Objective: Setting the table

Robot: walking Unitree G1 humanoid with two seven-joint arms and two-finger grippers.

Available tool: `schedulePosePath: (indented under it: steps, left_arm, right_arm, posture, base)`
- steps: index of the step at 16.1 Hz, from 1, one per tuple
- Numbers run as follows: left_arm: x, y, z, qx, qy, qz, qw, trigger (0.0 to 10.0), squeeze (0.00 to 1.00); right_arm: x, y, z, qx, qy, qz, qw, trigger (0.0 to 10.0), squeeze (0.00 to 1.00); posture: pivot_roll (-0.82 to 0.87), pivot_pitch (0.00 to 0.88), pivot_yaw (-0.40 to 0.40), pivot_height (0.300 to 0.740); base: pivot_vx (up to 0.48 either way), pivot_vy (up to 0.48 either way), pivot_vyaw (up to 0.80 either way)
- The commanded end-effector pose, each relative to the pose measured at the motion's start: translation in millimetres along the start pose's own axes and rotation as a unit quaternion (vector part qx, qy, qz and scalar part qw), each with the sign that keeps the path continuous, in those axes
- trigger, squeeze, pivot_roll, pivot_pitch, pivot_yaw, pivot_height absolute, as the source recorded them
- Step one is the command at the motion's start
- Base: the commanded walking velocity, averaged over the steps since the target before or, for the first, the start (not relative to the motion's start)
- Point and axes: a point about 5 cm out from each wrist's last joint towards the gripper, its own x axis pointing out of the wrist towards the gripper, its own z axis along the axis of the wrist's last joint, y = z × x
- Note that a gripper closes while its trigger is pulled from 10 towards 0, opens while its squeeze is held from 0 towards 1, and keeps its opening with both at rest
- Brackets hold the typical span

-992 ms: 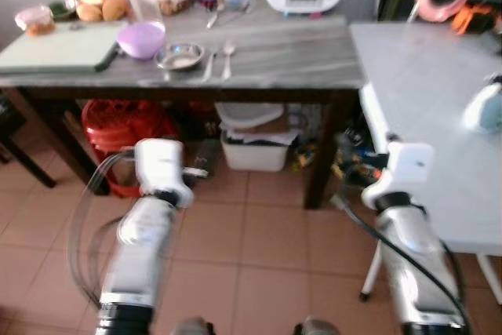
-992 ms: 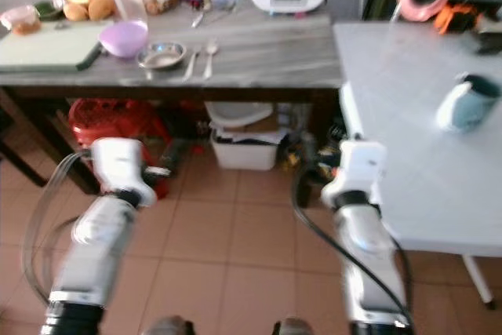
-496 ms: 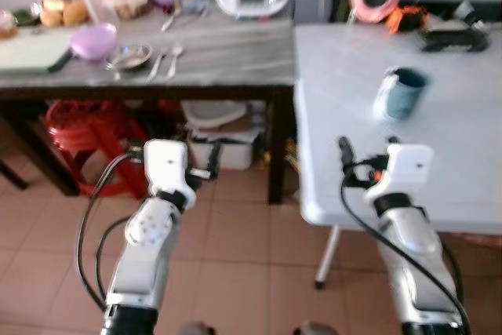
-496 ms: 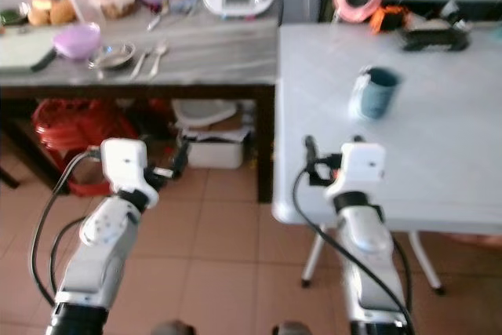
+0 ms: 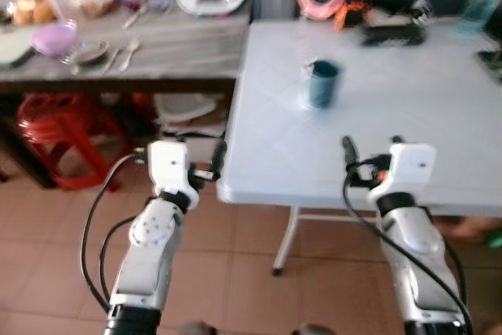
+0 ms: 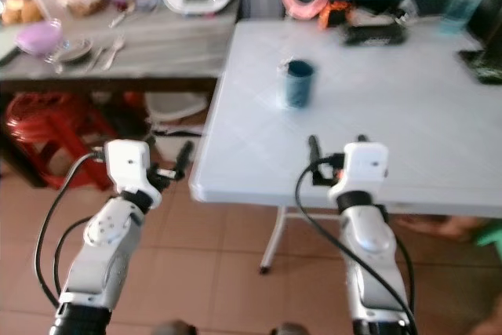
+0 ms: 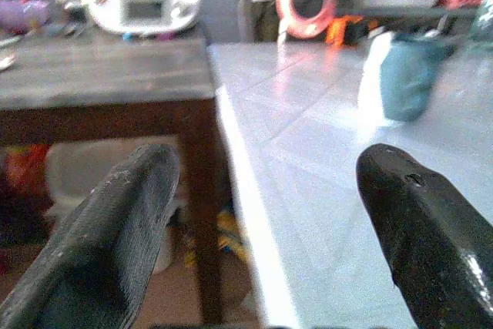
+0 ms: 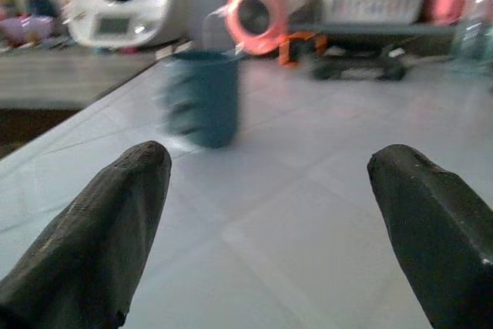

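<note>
Head stereo pair looks forward-down over white table (image 5: 408, 107); wrist cameras look low across it, both catching cup (image 8: 202, 98) at 2 o'clock in the left and 11 o'clock in the right.

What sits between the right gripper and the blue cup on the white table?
Nothing visible. The right gripper hovers at the near edge of the white table, fingers open, and the blue cup stands upright farther in, toward the robot's left. Only bare tabletop lies between them in the right wrist view.
</note>
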Motion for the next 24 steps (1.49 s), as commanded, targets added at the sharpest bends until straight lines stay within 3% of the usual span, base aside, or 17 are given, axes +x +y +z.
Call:
schedulePosePath:
  steps: [1, 5, 24]
  left_arm:
    - [-3.4, 10.1, 2, 0.014, -0.003, 0.011, 1.0, 10.0, 0.0]
    - [-6.1, 10.9, 3, 0.01, -0.008, 0.0, 1.0, 10.0, 0.0]
    - [-6.5, 10.2, 2, 0.013, -0.005, -0.003, 1.0, 10.0, 0.0]
  right_arm:
    - [3.2, 7.9, 3, 0.007, -0.007, 0.011, 1.0, 10.0, 0.0]
    - [-0.5, 11.2, 2, -0.005, -0.008, 0.021, 1.0, 10.0, 0.0]
    - [-4.4, 18.3, 0, -0.013, -0.005, 0.045, 0.999, 10.0, 0.0]
  posture:
    - [-0.01, 0.0, 0.062, 0.74]
    - [-0.02, 0.0, 0.065, 0.74]
    - [-0.02, 0.0, 0.067, 0.74]
  base:
    - [0.0, 0.0, 0.0]
    - [0.0, 0.0, 0.0]
    - [0.364, 0.0, 0.0]
